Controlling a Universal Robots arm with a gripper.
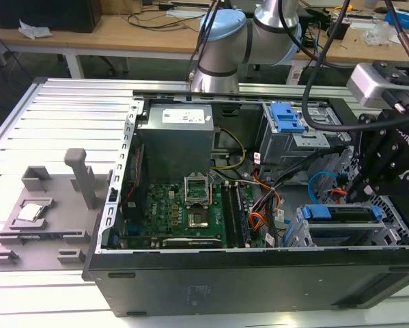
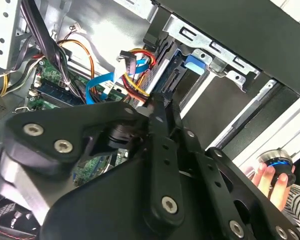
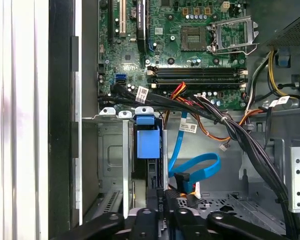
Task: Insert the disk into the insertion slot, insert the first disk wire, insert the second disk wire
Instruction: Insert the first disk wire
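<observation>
The disk (image 1: 342,220), silver in a blue carrier, sits inside the insertion slot (image 1: 296,236), a grey perforated cage at the exterior view's lower right. In the first wrist view the disk (image 3: 147,142) shows edge-on in the cage (image 3: 109,150). My gripper (image 1: 360,190) hangs over the disk's rear end. Its fingers (image 2: 162,125) are drawn together on the black plug of a disk wire (image 2: 169,81) with red, yellow and black strands, right at the disk's back edge (image 2: 196,62). A blue disk wire (image 3: 200,167) lies loose in a loop beside my gripper (image 3: 163,197).
The open case holds the motherboard (image 1: 184,205), power supply (image 1: 177,133) and a solid bay with a blue latch (image 1: 286,116). Black cable bundles (image 3: 230,125) cross near the cage. A grey fixture (image 1: 47,212) lies outside. A person's hand (image 2: 270,180) holds a round knob.
</observation>
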